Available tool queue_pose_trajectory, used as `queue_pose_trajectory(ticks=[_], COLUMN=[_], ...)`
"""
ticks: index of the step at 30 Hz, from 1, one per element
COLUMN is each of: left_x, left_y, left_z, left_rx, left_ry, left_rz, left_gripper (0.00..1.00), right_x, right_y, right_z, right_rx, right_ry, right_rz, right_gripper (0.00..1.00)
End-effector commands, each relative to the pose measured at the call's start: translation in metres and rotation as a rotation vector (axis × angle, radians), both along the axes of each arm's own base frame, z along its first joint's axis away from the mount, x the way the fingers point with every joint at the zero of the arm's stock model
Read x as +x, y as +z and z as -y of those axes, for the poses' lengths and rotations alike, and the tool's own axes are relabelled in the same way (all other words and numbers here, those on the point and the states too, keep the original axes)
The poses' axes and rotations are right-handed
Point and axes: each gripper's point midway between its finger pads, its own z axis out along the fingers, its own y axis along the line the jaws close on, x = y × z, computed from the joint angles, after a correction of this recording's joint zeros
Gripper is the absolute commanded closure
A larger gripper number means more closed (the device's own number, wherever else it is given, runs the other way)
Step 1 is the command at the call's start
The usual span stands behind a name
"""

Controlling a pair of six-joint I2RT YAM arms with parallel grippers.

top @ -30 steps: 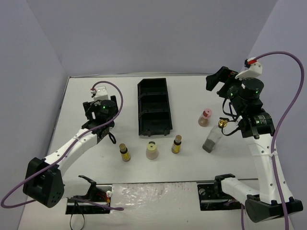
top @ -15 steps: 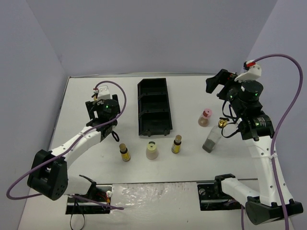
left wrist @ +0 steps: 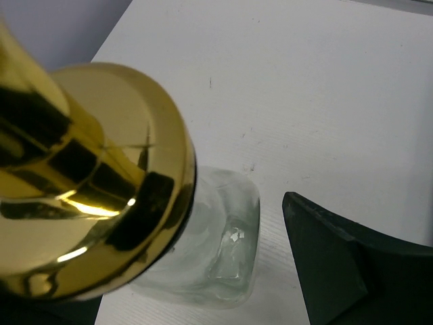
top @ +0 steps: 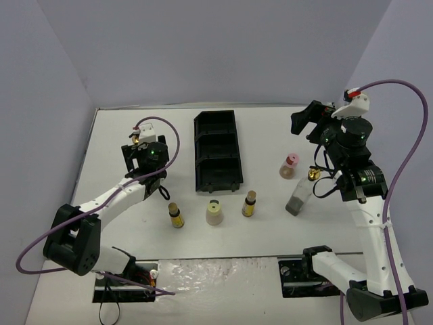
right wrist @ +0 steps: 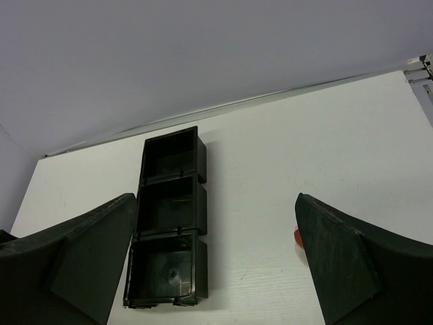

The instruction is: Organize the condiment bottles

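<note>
A tall clear bottle with a gold pourer top (left wrist: 223, 237) stands between my left gripper's (left wrist: 203, 277) jaws. The right finger (left wrist: 352, 271) is apart from the glass, and the gold cap hides the left finger. In the top view my left gripper (top: 147, 161) is at the table's left. My right gripper (top: 308, 116) hangs high and wide open, empty (right wrist: 215, 210). The second clear gold-topped bottle (top: 300, 193), the pink-capped bottle (top: 289, 166), two amber bottles (top: 176, 215) (top: 249, 203) and the cream bottle (top: 214, 212) stand on the table.
A black tray (top: 218, 150) with three empty compartments lies at the middle back, and it also shows in the right wrist view (right wrist: 169, 223). Purple walls close in the table on three sides. The arm bases stand at the near edge.
My left gripper has shifted a little to the right and nearer, over the gold-topped bottle. The right arm has barely moved.
</note>
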Motion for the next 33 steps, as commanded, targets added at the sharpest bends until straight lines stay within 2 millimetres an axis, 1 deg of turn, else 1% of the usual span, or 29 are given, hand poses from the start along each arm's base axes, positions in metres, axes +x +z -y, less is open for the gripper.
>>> queue_pose_trajectory(ticks=[1, 6, 8, 10, 11, 12, 15, 16, 20, 23, 24, 26, 27, 28, 32, 33], left_x=[0.010, 0.011, 0.012, 0.014, 0.015, 0.016, 0.017, 0.017, 0.017, 0.020, 0.021, 0.026, 0.027, 0.030, 0.035, 0.039], left_y=[0.023, 0.018, 0.018, 0.018, 0.018, 0.018, 0.020, 0.021, 0.027, 0.047, 0.055, 0.079, 0.087, 0.101, 0.138, 0.150], left_z=[-0.008, -0.012, -0.013, -0.013, -0.013, -0.013, -0.013, -0.014, -0.013, -0.011, -0.010, -0.006, -0.006, -0.002, 0.006, 0.010], left_rx=[-0.031, -0.034, -0.039, -0.049, -0.054, -0.057, -0.060, -0.061, -0.055, -0.055, -0.056, -0.064, -0.055, -0.065, -0.067, -0.066], left_ry=[0.057, 0.070, 0.071, 0.067, 0.064, 0.059, 0.059, 0.060, 0.055, 0.034, 0.030, 0.006, -0.001, -0.014, -0.064, -0.088], left_rz=[0.106, 0.106, 0.108, 0.110, 0.110, 0.109, 0.107, 0.106, 0.101, 0.126, 0.136, 0.172, 0.176, 0.199, 0.244, 0.256], left_gripper=[0.03, 0.04, 0.11, 0.23, 0.29, 0.39, 0.92, 1.00, 1.00, 1.00, 1.00, 1.00, 1.00, 1.00, 1.00, 1.00], right_x=[0.003, 0.002, 0.001, 0.001, 0.001, 0.001, 0.001, 0.000, 0.000, -0.001, -0.001, -0.001, -0.001, -0.001, 0.000, 0.000], right_y=[0.024, 0.024, 0.024, 0.024, 0.024, 0.023, 0.024, 0.023, 0.022, 0.022, 0.021, 0.021, 0.020, 0.021, 0.019, 0.019], right_z=[0.000, 0.000, -0.001, -0.001, -0.001, -0.001, -0.002, -0.002, -0.003, -0.004, -0.004, 0.001, 0.001, 0.001, 0.001, 0.001], right_rx=[-0.009, -0.014, -0.015, -0.015, -0.015, -0.015, -0.016, -0.016, -0.016, -0.018, -0.018, -0.021, -0.021, -0.021, -0.022, -0.022], right_ry=[-0.004, -0.005, -0.004, -0.002, -0.002, -0.002, 0.000, 0.000, 0.004, 0.008, 0.008, -0.022, -0.023, -0.023, -0.023, -0.024], right_rz=[0.096, 0.101, 0.101, 0.102, 0.102, 0.101, 0.103, 0.102, 0.100, 0.100, 0.099, 0.100, 0.099, 0.100, 0.094, 0.094], right_gripper=[0.00, 0.00, 0.00, 0.00, 0.00, 0.00, 0.00, 0.00, 0.00, 0.00, 0.00, 0.00, 0.00, 0.00, 0.00, 0.00])
